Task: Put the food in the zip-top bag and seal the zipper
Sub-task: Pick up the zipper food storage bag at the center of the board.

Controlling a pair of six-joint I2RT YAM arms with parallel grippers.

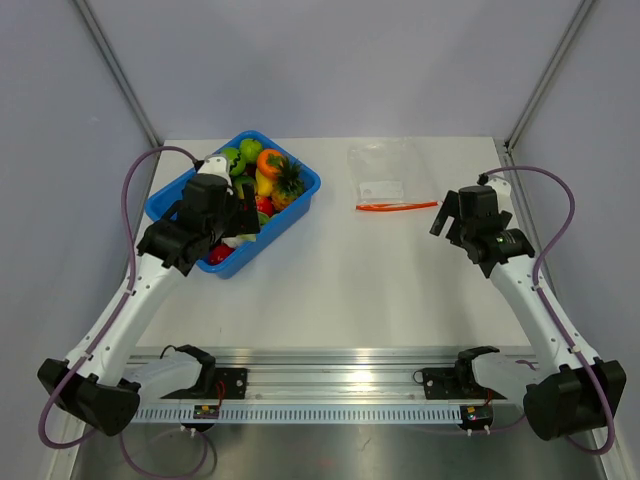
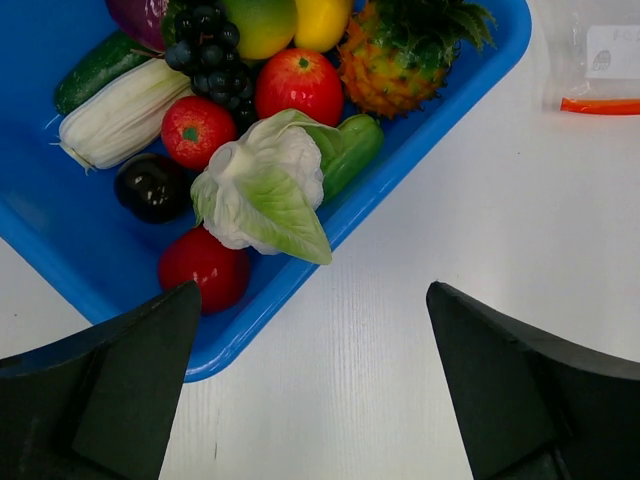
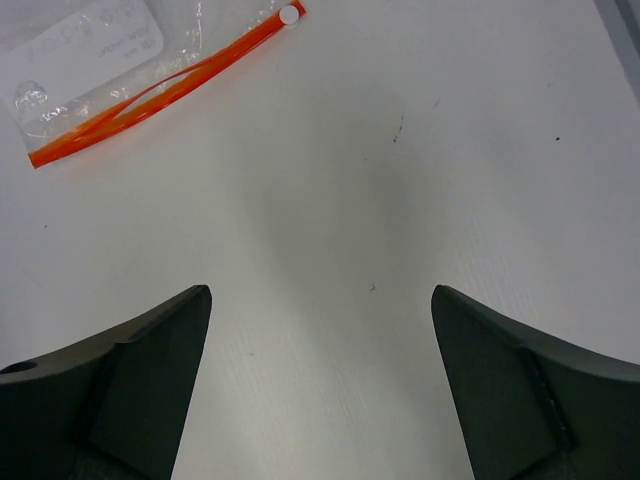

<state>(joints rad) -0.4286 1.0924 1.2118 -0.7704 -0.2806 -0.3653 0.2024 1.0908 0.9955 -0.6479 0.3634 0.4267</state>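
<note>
**Item 1.** White flat surface (image 1: 350, 290). It carried every thing listed below.

**Item 2.** Blue rectangular plastic bin (image 1: 305, 182). It stood at ten o'clock on the surface in the top view, set at an angle.

**Item 3.** Food, small colourful plastic toy fruits and vegetables (image 1: 268, 178). All visible pieces lay inside the bin. The left wrist view recorded these:
- a pale green-and-white leafy cabbage (image 2: 265, 185) in the middle of the heap, against the bin's wall
- a round red tomato (image 2: 197, 130) at its ten o'clock
- a larger red fruit (image 2: 298, 85) at twelve o'clock
- a plain red ball (image 2: 205, 268) at seven o'clock
- a glossy dark purple ball (image 2: 150, 187) at nine o'clock
- an orange leafy-topped pineapple (image 2: 400, 62) at one o'clock
- a bunch of black grapes (image 2: 205, 45) at eleven o'clock

**Item 4.** Clear crinkly plastic zip-top bag (image 1: 385, 168) with a white label. It lay flat at one o'clock on the surface, well apart from the bin.

**Item 5.** Thin orange-red zipper (image 3: 150, 100). It ran along the bag's near edge. Its tracks looked slightly parted mid-length.

**Item 6.** Left end effector (image 2: 310, 295). It was released, jaws wide, grasping nothing, and was over the bin's rim and the bare surface beside it.

**Item 7.** Right end effector (image 3: 320, 292). It was released, jaws wide, grasping nothing, and was over bare surface. The bag sat apart from it, at eleven o'clock in its wrist view.
</note>
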